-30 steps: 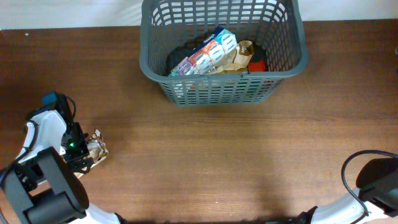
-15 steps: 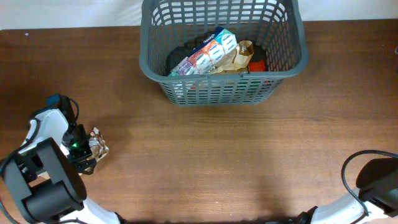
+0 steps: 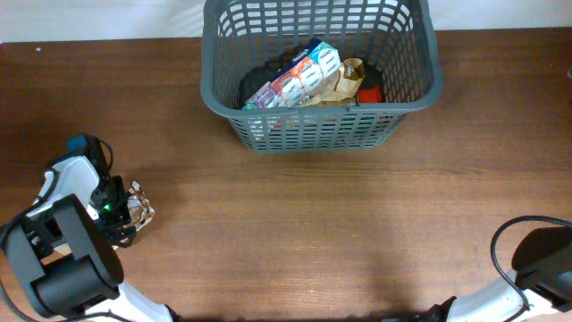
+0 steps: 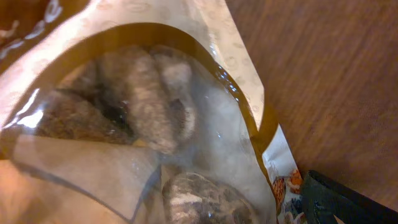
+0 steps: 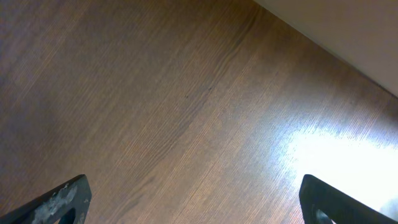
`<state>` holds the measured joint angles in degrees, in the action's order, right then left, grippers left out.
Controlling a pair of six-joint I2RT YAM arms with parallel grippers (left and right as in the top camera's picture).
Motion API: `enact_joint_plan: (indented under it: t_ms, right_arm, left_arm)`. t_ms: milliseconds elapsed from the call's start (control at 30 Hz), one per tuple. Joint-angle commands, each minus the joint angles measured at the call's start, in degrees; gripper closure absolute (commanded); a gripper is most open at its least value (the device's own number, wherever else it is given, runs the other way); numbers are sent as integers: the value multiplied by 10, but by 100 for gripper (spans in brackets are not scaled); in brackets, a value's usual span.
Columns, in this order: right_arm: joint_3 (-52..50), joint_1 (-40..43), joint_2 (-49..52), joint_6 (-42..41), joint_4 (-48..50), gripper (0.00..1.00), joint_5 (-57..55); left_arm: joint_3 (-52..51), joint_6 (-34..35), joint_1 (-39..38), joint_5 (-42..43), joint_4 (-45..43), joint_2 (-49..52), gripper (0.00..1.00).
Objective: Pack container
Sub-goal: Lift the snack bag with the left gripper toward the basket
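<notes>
The container, a dark grey basket (image 3: 231,114), stands at the back middle of the table. It holds several groceries, among them a colourful pack (image 3: 299,79) and a brown paper bag (image 3: 344,82). A clear-windowed snack bag (image 3: 138,206) lies on the table at the far left. My left gripper (image 3: 121,220) is down at it. In the left wrist view the snack bag (image 4: 143,118) fills the frame between the jaws (image 4: 199,208). Only the right finger shows, set wide. My right gripper (image 5: 196,196) is open and empty over bare wood.
The brown wooden table (image 3: 340,233) runs between the basket and both arms. The right arm's base and cable (image 3: 536,259) sit at the bottom right corner. A pale wall edge (image 5: 348,31) shows in the right wrist view.
The left arm has come down slightly and the snack bag has stayed where it was. The right arm and the basket have not moved.
</notes>
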<state>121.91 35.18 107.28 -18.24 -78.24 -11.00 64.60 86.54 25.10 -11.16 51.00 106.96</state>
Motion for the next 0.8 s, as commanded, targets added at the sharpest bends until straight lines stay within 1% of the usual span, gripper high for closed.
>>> enact_joint_plan:
  t_ms: [0,67,133,233,533,567,633,700,767]
  right_arm:
    - [-2,0,-10,-7,0,1,1]
    - [-2,0,-10,-7,0,1,1]
    - [-2,0,-10,-7,0,1,1]
    - [-2,0,-10,-7,0,1,1]
    - [-2,0,-10,-7,0,1,1]
    - [-2,0,-10,-7,0,1,1]
    - [-2,0,-10,-7,0,1,1]
    - [-2,0,-10,-7,0,1,1]
    - [-2,0,-10,-7,0,1,1]
  left_arm:
    - [-8,-36,0,0,-16,11,1]
    - [-8,-37,0,0,-20,11,1]
    - [-8,-57,0,18,-41,11,1]
    - [-8,-61,0,34,-55,11,1]
    - [-8,-61,0,39,-49,11,1]
    - [-8,-61,0,39,-49,11,8]
    - [-8,-61,0,39,-49,11,30]
    - [-8,-61,0,39,-49,11,48]
    - [-8,-61,0,39,-49,11,73]
